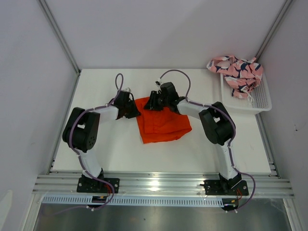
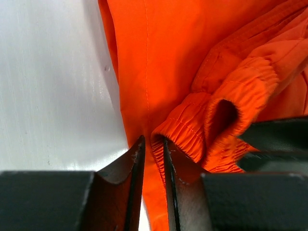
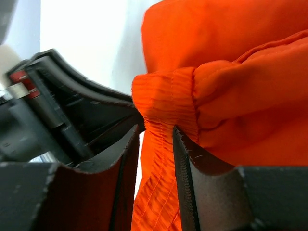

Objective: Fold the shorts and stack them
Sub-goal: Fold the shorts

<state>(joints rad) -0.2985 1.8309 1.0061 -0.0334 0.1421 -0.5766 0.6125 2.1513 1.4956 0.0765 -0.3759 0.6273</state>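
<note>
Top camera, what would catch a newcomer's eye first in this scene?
The bright orange shorts lie mid-table, with the left gripper at their left edge and the right gripper over their far left part. At the far right corner, the pink printed shorts spill over the rim of a white basket.

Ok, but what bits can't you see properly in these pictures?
Top view: the tips of the left end effector and right end effector hide under their own wrists.
Top view: the pink shorts lie bunched over the basket, so their shape and underside are hidden.
Both wrist views: the orange shorts run off the edges; only the waistband part shows.
</note>
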